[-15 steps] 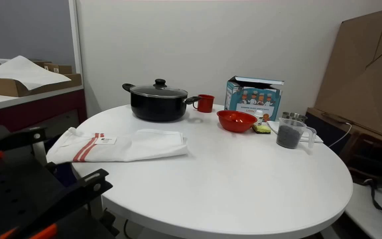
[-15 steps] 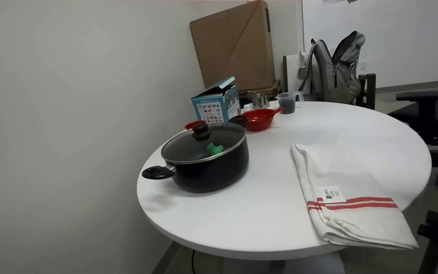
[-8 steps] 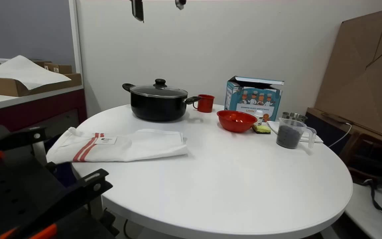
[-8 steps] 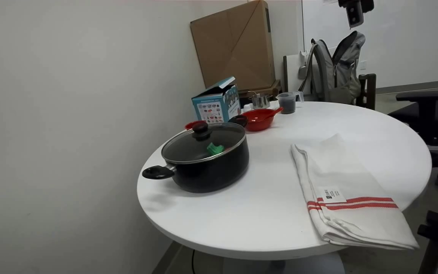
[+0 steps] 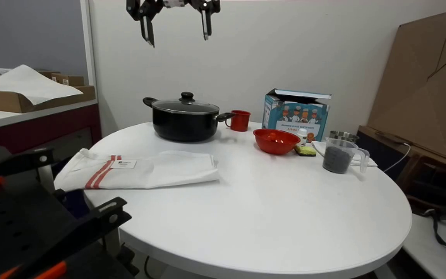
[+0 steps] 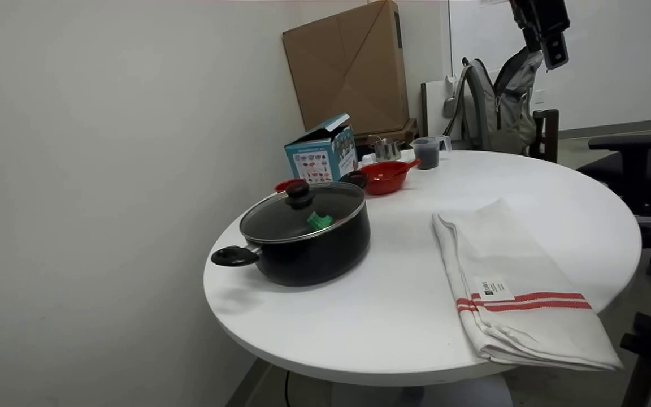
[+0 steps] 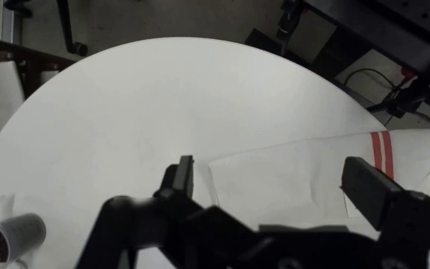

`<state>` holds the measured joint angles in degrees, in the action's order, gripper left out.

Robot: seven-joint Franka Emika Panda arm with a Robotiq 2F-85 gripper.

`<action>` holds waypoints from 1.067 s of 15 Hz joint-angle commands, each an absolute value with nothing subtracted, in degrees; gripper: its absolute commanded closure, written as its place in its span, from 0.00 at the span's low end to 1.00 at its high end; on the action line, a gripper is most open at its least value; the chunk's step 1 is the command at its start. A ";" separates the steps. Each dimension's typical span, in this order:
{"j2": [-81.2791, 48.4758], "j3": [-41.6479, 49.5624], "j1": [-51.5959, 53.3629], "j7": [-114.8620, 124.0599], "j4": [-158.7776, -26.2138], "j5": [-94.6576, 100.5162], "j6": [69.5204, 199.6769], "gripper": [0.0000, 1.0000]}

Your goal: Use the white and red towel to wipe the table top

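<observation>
Gripper (image 5: pixel 179 42), upper left of frame: 2 jaws wide (nothing held, I see), presumably for straddling the towel (image 5: pixel 141 174).

Jaws aloft, wide apart

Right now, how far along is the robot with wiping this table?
No wiping looks done: the red-striped white towel lies folded on the round white table. Nothing is in hand: the gripper hangs open in the air, apart from the towel. Gripping it and wiping likely both remain.
</observation>
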<state>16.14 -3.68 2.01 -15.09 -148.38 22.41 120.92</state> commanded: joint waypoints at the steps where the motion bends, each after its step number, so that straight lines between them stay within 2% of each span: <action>1: 14.55 -2.38 2.78 -23.32 -148.29 26.68 124.92 0.00; 8: 9.47 -0.29 2.48 -35.57 -150.33 27.83 140.79 0.00; 16: -2.50 1.15 0.59 -31.42 -146.27 20.43 151.44 0.00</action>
